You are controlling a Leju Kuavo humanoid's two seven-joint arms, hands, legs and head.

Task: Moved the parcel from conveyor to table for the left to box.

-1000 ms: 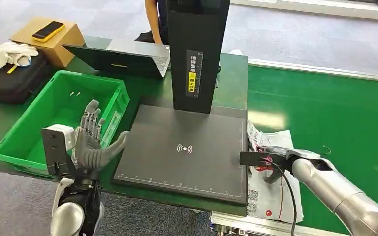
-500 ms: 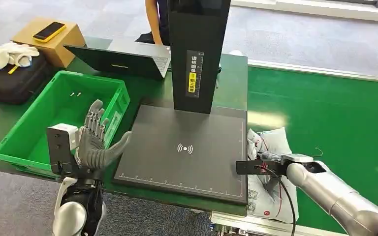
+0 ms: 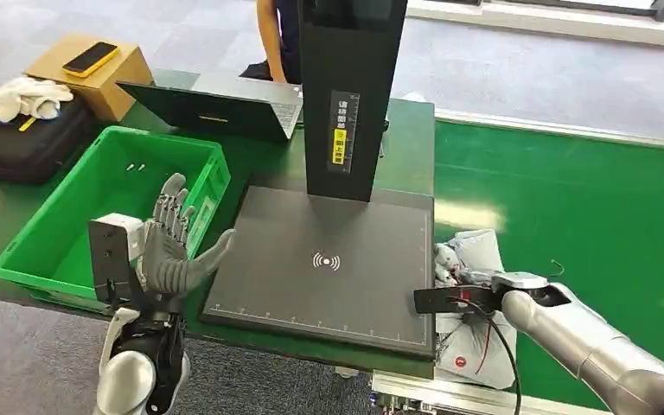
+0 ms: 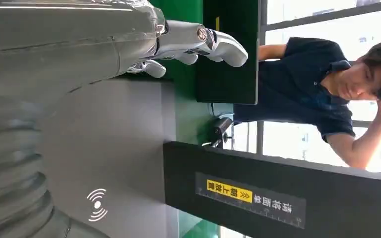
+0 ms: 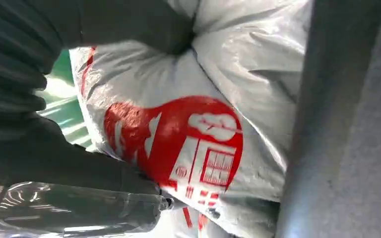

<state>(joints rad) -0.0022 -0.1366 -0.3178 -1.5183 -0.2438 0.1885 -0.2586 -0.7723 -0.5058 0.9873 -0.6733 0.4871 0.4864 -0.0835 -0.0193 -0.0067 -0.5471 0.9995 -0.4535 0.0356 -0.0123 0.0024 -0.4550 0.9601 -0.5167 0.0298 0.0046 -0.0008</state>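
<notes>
Two silver arms come in from the near edge. The left hand (image 3: 169, 251) is raised over the near left part of the surface (image 3: 411, 164), fingers spread and upright, thumb pointing right, holding nothing; it stands between the green bin (image 3: 60, 233) and the dark scanner pad (image 3: 328, 259). At the near right, the right hand (image 5: 39, 99) is closed on the parcel (image 3: 475, 333), a crumpled white plastic bag with red print. The head view hides that hand behind a black wrist bracket, but the right wrist view shows dark fingers pressed into the bag's wrinkled skin beside its red logo. The parcel sits on the green conveyor (image 3: 588, 207), just beside the pad's right edge, bunched up under the grasp.

The pad carries a white wireless mark at its middle and a ruler scale along its near edge. At its far side stands a black upright post (image 3: 346, 95) with a yellow label. Left of the post lies an open laptop (image 3: 216, 99), and behind it a person (image 3: 277, 39) in dark clothes. At the far left sit a black case (image 3: 17, 138) with white gloves (image 3: 26, 95) on it, and a cardboard box (image 3: 95, 73) bearing a yellow phone (image 3: 91, 56).
</notes>
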